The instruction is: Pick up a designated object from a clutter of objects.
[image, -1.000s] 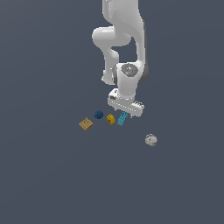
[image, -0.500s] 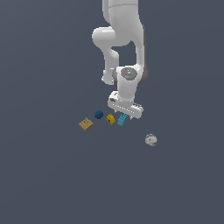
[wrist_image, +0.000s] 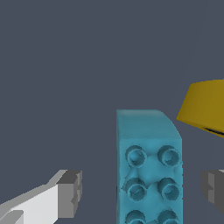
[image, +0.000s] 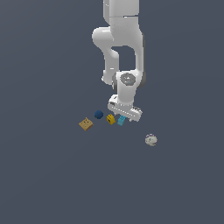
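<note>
The cyan brick (image: pixel 121 120) lies on the grey floor, studs up, just under my gripper (image: pixel 124 115). In the wrist view the brick (wrist_image: pixel 148 166) sits between my two fingertips, with a gap on each side. The gripper (wrist_image: pixel 142 189) is open and straddles the brick without touching it. One finger (wrist_image: pixel 69 193) is clearly visible, the other finger (wrist_image: pixel 214 186) is cut by the frame edge. The yellow block (image: pixel 110 119) lies right beside the brick, and shows in the wrist view (wrist_image: pixel 205 107) too.
A dark blue ball (image: pixel 99 114) and a tan flat square block (image: pixel 86 124) lie towards the exterior view's left of the yellow block. A pale grey lumpy ball (image: pixel 151 140) lies apart towards the exterior view's right.
The arm has come down a little towards the cyan brick. The objects have not moved.
</note>
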Available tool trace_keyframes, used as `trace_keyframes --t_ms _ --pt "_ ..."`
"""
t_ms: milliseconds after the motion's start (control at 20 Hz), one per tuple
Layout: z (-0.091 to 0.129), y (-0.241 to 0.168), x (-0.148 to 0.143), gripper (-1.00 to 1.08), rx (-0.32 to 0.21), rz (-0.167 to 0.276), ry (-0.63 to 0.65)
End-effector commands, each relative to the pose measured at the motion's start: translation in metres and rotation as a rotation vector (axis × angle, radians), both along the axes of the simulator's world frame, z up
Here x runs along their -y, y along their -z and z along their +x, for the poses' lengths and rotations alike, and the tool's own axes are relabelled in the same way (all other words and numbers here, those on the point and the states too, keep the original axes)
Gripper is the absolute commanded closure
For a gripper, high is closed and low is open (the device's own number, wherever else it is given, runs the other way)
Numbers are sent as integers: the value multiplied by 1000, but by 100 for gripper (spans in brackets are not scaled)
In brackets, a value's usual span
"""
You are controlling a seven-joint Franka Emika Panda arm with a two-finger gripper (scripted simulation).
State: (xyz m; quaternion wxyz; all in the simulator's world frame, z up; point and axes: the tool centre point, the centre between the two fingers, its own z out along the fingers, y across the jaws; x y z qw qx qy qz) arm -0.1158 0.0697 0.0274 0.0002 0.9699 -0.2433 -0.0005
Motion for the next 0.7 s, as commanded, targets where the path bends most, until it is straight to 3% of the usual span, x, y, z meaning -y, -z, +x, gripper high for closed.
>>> trace_keyframes --t_ms 0,650 --pt "0 1 0 108 1 0 0" --pt "1 -1 0 108 1 0 0"
